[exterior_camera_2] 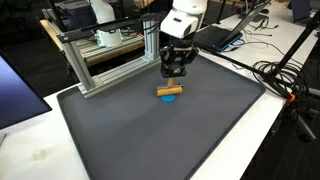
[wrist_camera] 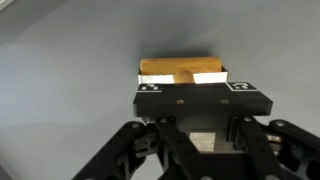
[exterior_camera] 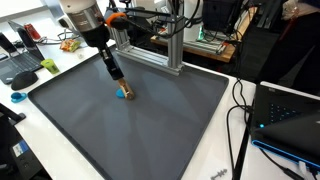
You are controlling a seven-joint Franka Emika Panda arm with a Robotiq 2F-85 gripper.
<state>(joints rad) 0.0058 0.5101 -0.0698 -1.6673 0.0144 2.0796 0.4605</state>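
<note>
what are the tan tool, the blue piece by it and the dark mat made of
Tan tool: likely bare wood, matte in the wrist view.
Blue piece: too small to tell; even colour suggests paint or plastic.
Dark mat: perhaps rubber or foam, dull grey, no glare.

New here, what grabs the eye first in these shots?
A wooden tool with a handle hangs above a blue piece on the mat in both exterior views. The gripper holds the tool; the wrist view shows it at the jaws. A metal frame stands at the mat's far edge.
</note>
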